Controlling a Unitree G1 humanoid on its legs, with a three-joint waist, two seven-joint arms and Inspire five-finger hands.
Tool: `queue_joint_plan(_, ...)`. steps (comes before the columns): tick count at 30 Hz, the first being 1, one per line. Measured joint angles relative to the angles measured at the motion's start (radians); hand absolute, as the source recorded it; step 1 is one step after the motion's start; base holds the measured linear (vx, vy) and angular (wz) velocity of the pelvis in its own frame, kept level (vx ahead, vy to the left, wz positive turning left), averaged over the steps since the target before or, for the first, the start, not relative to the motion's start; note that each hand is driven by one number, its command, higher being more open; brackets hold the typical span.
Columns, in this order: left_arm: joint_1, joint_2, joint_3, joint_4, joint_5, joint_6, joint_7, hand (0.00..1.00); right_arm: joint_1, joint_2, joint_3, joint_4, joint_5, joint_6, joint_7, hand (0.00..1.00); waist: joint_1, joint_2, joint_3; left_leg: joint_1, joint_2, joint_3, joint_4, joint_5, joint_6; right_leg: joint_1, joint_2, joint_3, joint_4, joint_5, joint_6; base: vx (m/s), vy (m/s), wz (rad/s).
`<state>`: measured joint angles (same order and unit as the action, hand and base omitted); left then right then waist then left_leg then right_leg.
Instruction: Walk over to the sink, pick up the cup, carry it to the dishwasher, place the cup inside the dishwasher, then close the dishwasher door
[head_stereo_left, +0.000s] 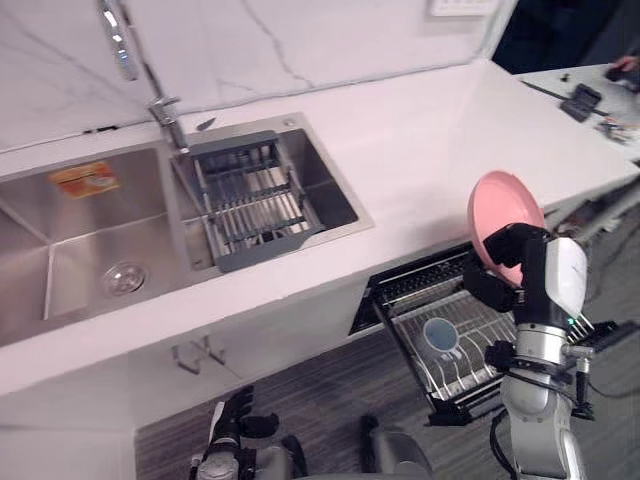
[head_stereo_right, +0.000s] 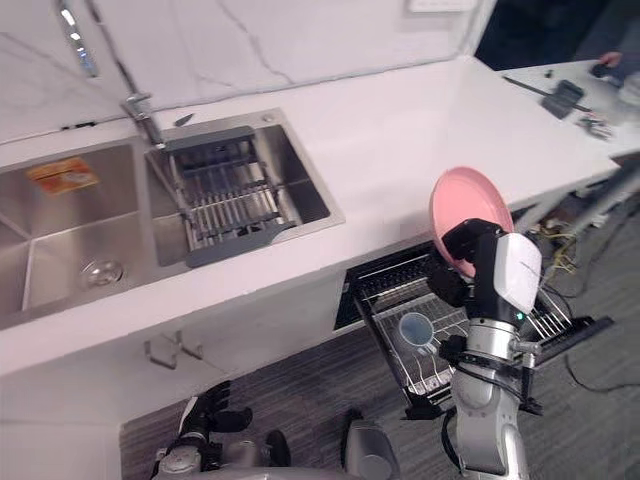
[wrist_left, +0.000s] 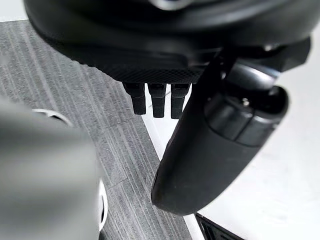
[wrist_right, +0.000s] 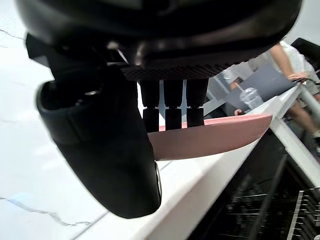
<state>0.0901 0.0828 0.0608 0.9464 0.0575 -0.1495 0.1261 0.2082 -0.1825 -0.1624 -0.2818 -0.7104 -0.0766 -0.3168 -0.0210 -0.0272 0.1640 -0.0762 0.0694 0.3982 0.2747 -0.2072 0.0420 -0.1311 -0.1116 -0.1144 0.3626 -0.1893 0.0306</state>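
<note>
**Right hand** (head_stereo_left: 505, 262): raised above the open dishwasher (head_stereo_left: 405, 285). Fingers (wrist_right: 173, 107) and thumb were clamped on the rim of a pink plate (head_stereo_left: 502, 208), which stood upright past the fingertips. What it held was a plate, not a cup.

**Left hand** (head_stereo_left: 232, 415): hung low by the floor, fingers (wrist_left: 158, 102) loosely straight and apart from the thumb, with nothing between them. It was well apart from all the task's things.

**Cup** (head_stereo_right: 415, 328): light blue, and lay in the dishwasher's pulled-out rack (head_stereo_left: 470, 378), below the right fingers and untouched by either hand. Whether this was the cup from the sink cannot be told.

**Sink** (head_stereo_left: 60, 275): far from both sets of fingers. The basin held no cup. A drainer basket (head_stereo_left: 250, 200) sat across its other bowl.

**Progress, as judged:**
- Walking to the sink, lifting the cup and carrying it looked finished, since a cup was already in the rack.
- The plate was not yet set down.
- The rack was out and the dishwasher was not closed.

**Left to do:**
- Let go of the plate.
- Push the rack in.
- Close the door.
</note>
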Motion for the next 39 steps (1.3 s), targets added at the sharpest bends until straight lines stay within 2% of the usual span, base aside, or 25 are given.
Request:
queue_joint_plan(1,-0.002,0.005,0.001,-0.002,0.000,0.000,0.000,0.90,0.000,-0.003,0.002,0.006,-0.005,-0.002,0.001,0.30,0.003,-0.005,-0.001,0.000,-0.002,0.010,0.004,-0.002,-0.006,0.020,0.001,0.000,-0.053,-0.004,0.014,0.04,-0.108,-0.48)
queue_joint_plan(2,-0.003,0.001,0.001,0.010,0.000,0.002,-0.001,0.90,0.001,-0.016,0.003,0.041,-0.020,-0.004,0.002,0.30,0.003,0.008,-0.005,0.003,0.001,-0.012,0.002,0.011,-0.015,0.041,0.019,0.006,-0.106,0.028,0.021,0.05,-0.073,-0.42)
queue_joint_plan(3,-0.001,-0.006,0.002,0.009,-0.001,0.002,-0.001,0.90,0.001,-0.022,0.003,0.073,-0.025,-0.003,0.003,0.30,0.005,0.011,-0.007,0.014,0.001,-0.056,-0.012,0.013,-0.018,0.059,0.035,0.016,-0.139,0.046,0.018,0.08,-0.102,-0.47)
queue_joint_plan(4,0.002,-0.007,-0.001,0.012,0.001,0.002,0.000,0.90,0.012,-0.021,0.002,0.109,-0.027,0.000,0.004,0.30,0.005,0.013,-0.016,0.036,0.008,-0.052,-0.044,0.023,-0.031,0.084,0.052,0.033,-0.188,0.072,0.014,0.08,-0.088,-0.43)
queue_joint_plan(7,0.004,-0.009,-0.012,0.020,0.003,0.002,-0.001,0.90,0.066,-0.020,-0.006,0.118,-0.026,0.004,0.005,0.30,0.002,0.014,-0.029,0.049,0.009,-0.041,-0.080,0.036,-0.038,0.093,0.064,0.054,-0.237,0.099,0.013,0.06,-0.037,-0.27)
queue_joint_plan(12,0.010,-0.009,-0.043,0.034,0.006,0.002,-0.001,0.90,0.137,-0.019,-0.023,0.136,-0.019,0.007,0.005,0.30,-0.009,0.027,-0.044,0.087,-0.007,-0.042,-0.120,0.044,-0.034,0.132,0.063,0.066,-0.286,0.117,0.022,0.04,0.020,-0.09)
queue_joint_plan(18,0.014,-0.013,-0.069,0.036,0.020,0.001,-0.004,0.90,0.139,-0.019,-0.033,0.241,0.023,0.008,0.006,0.30,-0.008,0.045,-0.061,0.087,-0.022,-0.053,-0.136,0.058,-0.020,0.148,0.050,0.068,-0.334,0.150,0.030,-0.03,0.044,0.01)
queue_joint_plan(22,0.014,-0.013,-0.069,0.036,0.020,-0.001,-0.017,0.90,0.119,-0.022,-0.059,0.301,0.065,0.008,0.010,0.30,-0.008,0.054,-0.054,0.079,-0.042,-0.080,-0.168,0.090,-0.015,0.134,0.042,0.058,-0.342,0.164,0.029,-0.08,0.026,0.08)
queue_joint_plan(25,0.009,-0.014,-0.070,0.019,0.020,-0.008,-0.020,0.90,0.030,-0.072,-0.088,0.368,0.111,0.010,0.010,0.30,-0.009,0.071,-0.009,0.046,-0.045,-0.082,-0.169,0.110,-0.008,0.087,0.039,0.062,-0.322,0.175,0.030,-0.15,0.011,-0.01)
queue_joint_plan(26,0.005,-0.016,-0.070,0.001,0.019,-0.011,-0.021,0.90,-0.021,-0.109,-0.099,0.394,0.136,0.016,0.009,0.30,-0.009,0.083,0.024,0.026,-0.046,-0.082,-0.169,0.122,-0.004,0.059,0.036,0.064,-0.305,0.176,0.031,-0.12,0.005,-0.01)
queue_joint_plan(30,-0.010,-0.017,-0.069,-0.023,-0.003,-0.016,-0.020,0.90,-0.142,-0.180,-0.108,0.446,0.156,0.018,0.001,0.30,-0.008,0.106,0.094,-0.024,-0.045,-0.082,-0.168,0.140,-0.010,-0.015,0.031,0.069,-0.253,0.174,0.034,-0.13,-0.010,-0.01)
queue_joint_plan(34,-0.032,-0.022,-0.073,-0.046,-0.030,-0.024,-0.018,0.90,-0.240,-0.198,-0.110,0.475,0.219,0.024,-0.028,0.30,0.012,0.106,0.147,-0.068,-0.049,-0.081,-0.168,0.160,0.001,-0.102,0.019,0.073,-0.151,0.145,0.021,-0.04,-0.017,0.02)
queue_joint_plan(39,-0.052,-0.024,-0.098,-0.054,-0.054,-0.032,-0.016,0.90,-0.324,-0.204,-0.102,0.529,0.299,0.035,-0.030,0.30,0.032,0.106,0.178,-0.093,-0.054,-0.082,-0.171,0.168,0.002,-0.160,0.010,0.073,-0.080,0.111,0.016,0.02,-0.023,0.02)
